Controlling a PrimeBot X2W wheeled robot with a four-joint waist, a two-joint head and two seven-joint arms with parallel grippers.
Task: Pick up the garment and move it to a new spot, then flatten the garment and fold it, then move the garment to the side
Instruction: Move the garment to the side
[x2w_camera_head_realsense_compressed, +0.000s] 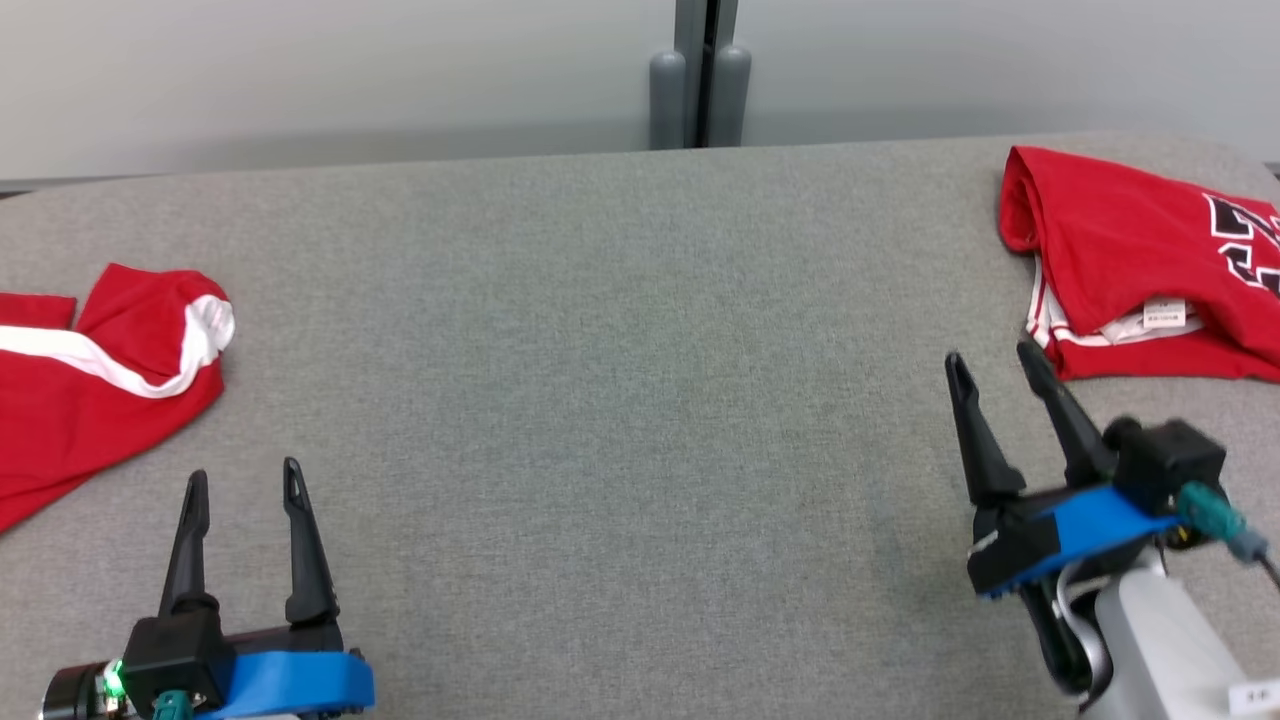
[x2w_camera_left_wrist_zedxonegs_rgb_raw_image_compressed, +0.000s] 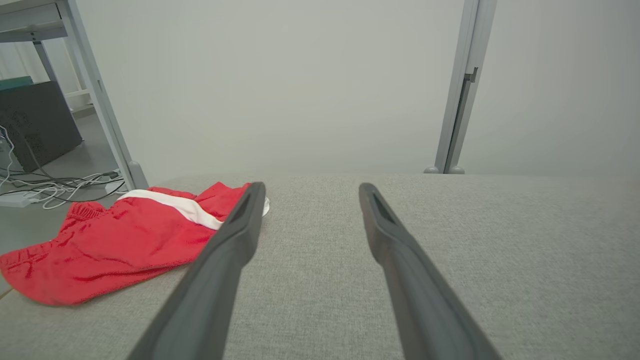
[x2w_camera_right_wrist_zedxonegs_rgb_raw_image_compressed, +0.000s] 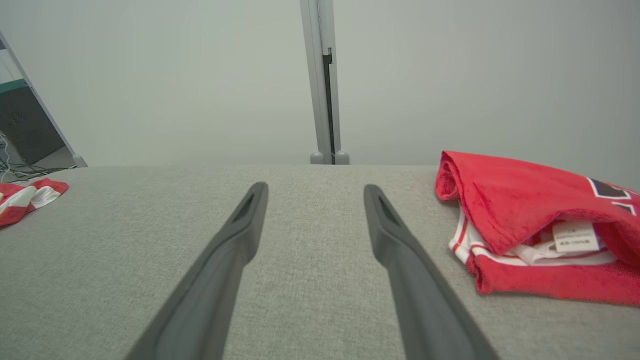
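A red garment with a white stripe (x2w_camera_head_realsense_compressed: 90, 390) lies crumpled at the left edge of the grey table; the left wrist view shows it as red shorts (x2w_camera_left_wrist_zedxonegs_rgb_raw_image_compressed: 110, 240) left of my fingers. A folded red jersey with black lettering and a white label (x2w_camera_head_realsense_compressed: 1150, 260) rests at the far right, also in the right wrist view (x2w_camera_right_wrist_zedxonegs_rgb_raw_image_compressed: 540, 210). My left gripper (x2w_camera_head_realsense_compressed: 245, 480) hovers open at the lower left, just right of the striped garment and apart from it. My right gripper (x2w_camera_head_realsense_compressed: 995, 358) stands open at the lower right, its tips just short of the jersey's near corner. Both hold nothing.
The grey fabric table (x2w_camera_head_realsense_compressed: 620, 380) stretches wide between the two garments. A grey post (x2w_camera_head_realsense_compressed: 700, 75) rises behind the far edge against a pale wall. Cables and a dark box (x2w_camera_left_wrist_zedxonegs_rgb_raw_image_compressed: 35, 130) sit on the floor beyond the table's left end.
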